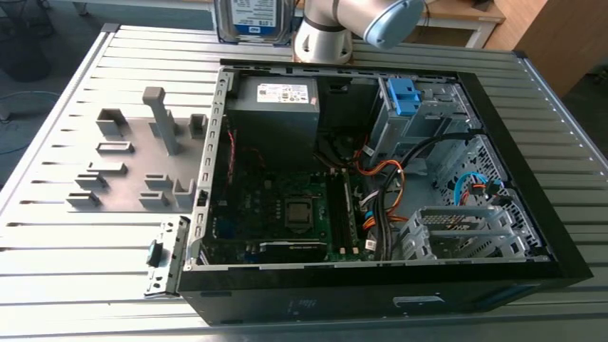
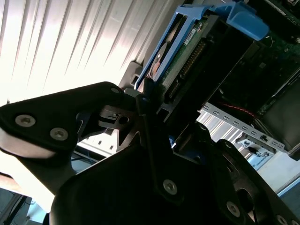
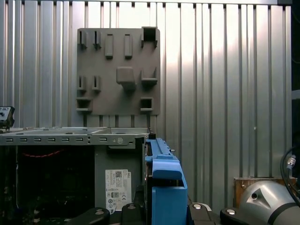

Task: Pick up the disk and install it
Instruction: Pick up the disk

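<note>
The disk is a silver drive with a white-and-blue label. In the exterior view it hangs upright over the table's far edge, behind the open computer case and beside the arm's base. In the second wrist view the disk is seen edge-on in its blue bracket, and my gripper is shut on its near end with a black finger on each side. The first wrist view has the blue bracket just above the gripper body, next to the case's top rail.
A grey fixture plate with raised blocks lies on the ribbed table at the exterior view's left. Inside the case are a grey power supply box, a drive cage with a light-blue clip, cables and the motherboard.
</note>
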You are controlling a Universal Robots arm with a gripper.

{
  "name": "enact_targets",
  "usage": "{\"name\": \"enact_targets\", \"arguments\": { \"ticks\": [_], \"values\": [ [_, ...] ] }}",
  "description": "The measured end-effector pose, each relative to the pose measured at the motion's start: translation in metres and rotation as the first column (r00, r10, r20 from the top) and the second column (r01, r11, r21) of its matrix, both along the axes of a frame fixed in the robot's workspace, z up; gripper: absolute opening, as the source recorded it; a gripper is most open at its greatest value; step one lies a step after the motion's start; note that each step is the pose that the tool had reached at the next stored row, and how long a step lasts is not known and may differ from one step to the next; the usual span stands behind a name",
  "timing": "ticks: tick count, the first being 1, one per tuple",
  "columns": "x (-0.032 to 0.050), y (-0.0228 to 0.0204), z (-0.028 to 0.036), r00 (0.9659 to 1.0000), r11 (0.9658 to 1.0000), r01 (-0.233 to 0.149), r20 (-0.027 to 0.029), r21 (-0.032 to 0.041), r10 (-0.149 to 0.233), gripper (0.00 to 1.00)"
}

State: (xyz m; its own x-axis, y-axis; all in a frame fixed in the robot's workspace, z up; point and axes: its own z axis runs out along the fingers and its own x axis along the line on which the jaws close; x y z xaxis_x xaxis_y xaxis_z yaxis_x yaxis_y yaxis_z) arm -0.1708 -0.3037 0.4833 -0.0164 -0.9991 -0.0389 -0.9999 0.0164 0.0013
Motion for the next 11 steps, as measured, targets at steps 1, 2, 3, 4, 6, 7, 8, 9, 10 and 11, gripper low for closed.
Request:
{"name": "enact_targets", "arguments": {
  "ticks": [1, 2, 3, 4, 6, 7, 8, 9, 10, 11],
  "values": [
    [0.0010, 0.0000, 0.0000, 1.0000, 1.0000, 0.000, 0.0000, 0.0000, 0.000, 0.36],
    [0.0019, 0.0000, 0.0000, 1.0000, 1.0000, 0.000, 0.0000, 0.0000, 0.000, 0.36],
    [0.0029, 0.0000, 0.0000, 1.0000, 1.0000, 0.000, 0.0001, 0.0001, 0.000, 0.36],
    [0.0039, 0.0000, 0.0000, 1.0000, 1.0000, 0.000, 0.0001, 0.0000, 0.000, 0.36],
    [0.0059, 0.0000, 0.0000, 1.0000, 1.0000, 0.000, 0.0000, 0.0000, 0.000, 0.36],
    [0.0069, 0.0000, 0.0000, 1.0000, 1.0000, 0.000, 0.0000, 0.0000, 0.000, 0.36],
    [0.0079, 0.0000, 0.0000, 1.0000, 1.0000, 0.000, 0.0000, 0.0000, 0.000, 0.36],
    [0.0089, 0.0000, 0.0000, 1.0000, 1.0000, 0.000, 0.0000, 0.0000, 0.000, 0.36],
    [0.0099, 0.0000, 0.0000, 1.0000, 1.0000, 0.000, 0.0000, 0.0000, 0.000, 0.36],
    [0.0108, 0.0000, 0.0000, 1.0000, 1.0000, 0.000, 0.0000, 0.0000, 0.000, 0.36]
  ]
}}
